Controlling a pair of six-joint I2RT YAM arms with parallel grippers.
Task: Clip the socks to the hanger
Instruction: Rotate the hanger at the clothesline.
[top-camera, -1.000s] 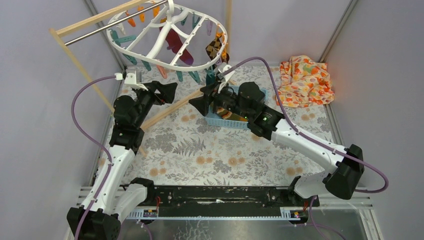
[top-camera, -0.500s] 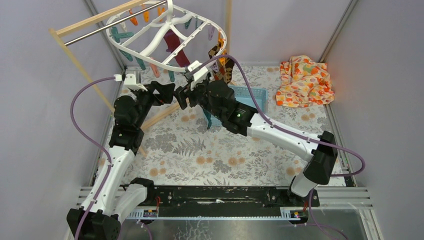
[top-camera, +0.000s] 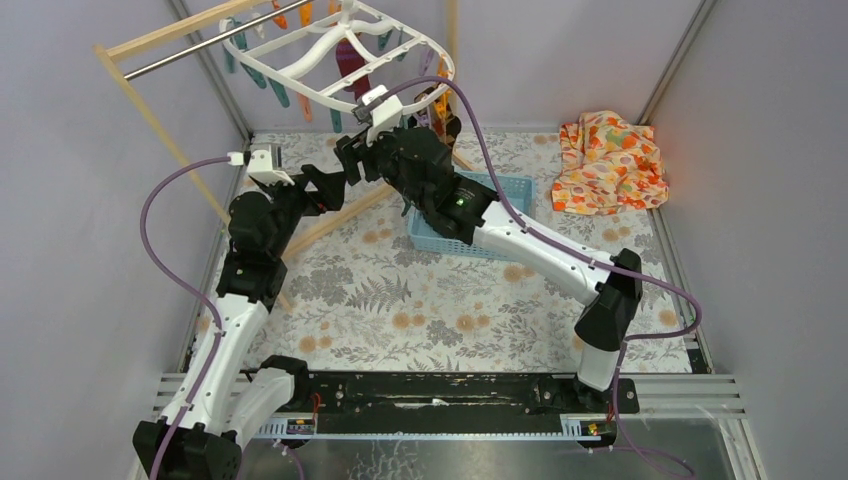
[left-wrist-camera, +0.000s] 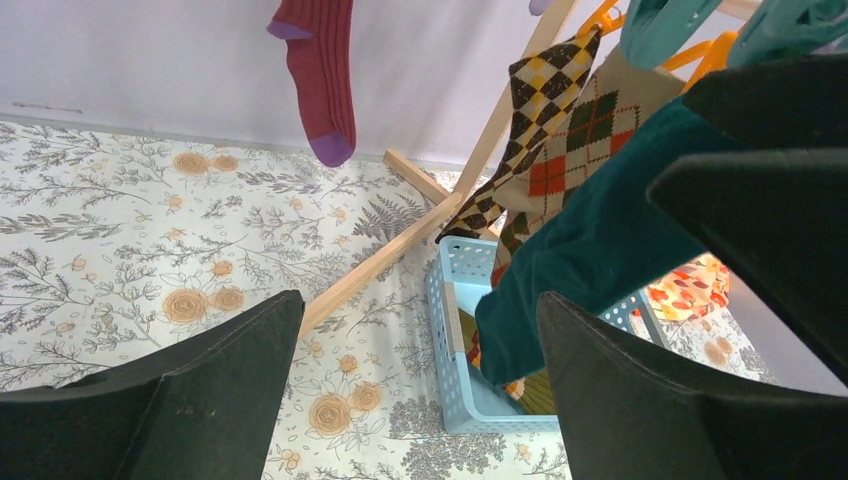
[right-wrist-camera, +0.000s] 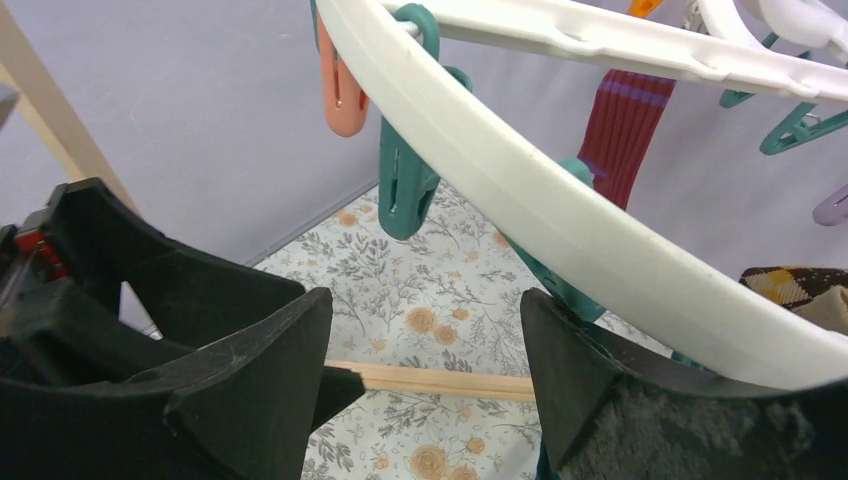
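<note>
The white hanger (top-camera: 330, 55) hangs at the back left, with a maroon sock (top-camera: 350, 60) and argyle socks (top-camera: 435, 100) clipped on. My right gripper (top-camera: 350, 160) is open just under its rim (right-wrist-camera: 560, 200), beside a teal clip (right-wrist-camera: 400, 180); floor shows between its jaws (right-wrist-camera: 425, 310). A dark teal sock (left-wrist-camera: 590, 260) hangs by that gripper, its top hidden; teal fabric (right-wrist-camera: 700, 440) lies along the right finger. My left gripper (top-camera: 330, 185) is open and empty (left-wrist-camera: 420, 310), close beside the right one. More socks lie in the blue basket (left-wrist-camera: 450, 330).
The wooden rack with a metal bar (top-camera: 180, 55) stands at the back left, with one wooden leg (left-wrist-camera: 400, 250) slanting across the floral mat. The blue basket (top-camera: 500, 240) sits mid-table. An orange floral cloth (top-camera: 610, 165) lies at the back right.
My right arm has risen from the blue basket up and left to the hanger's rim, beside the left gripper. The hanger has swung back and up. The left arm has barely moved.
</note>
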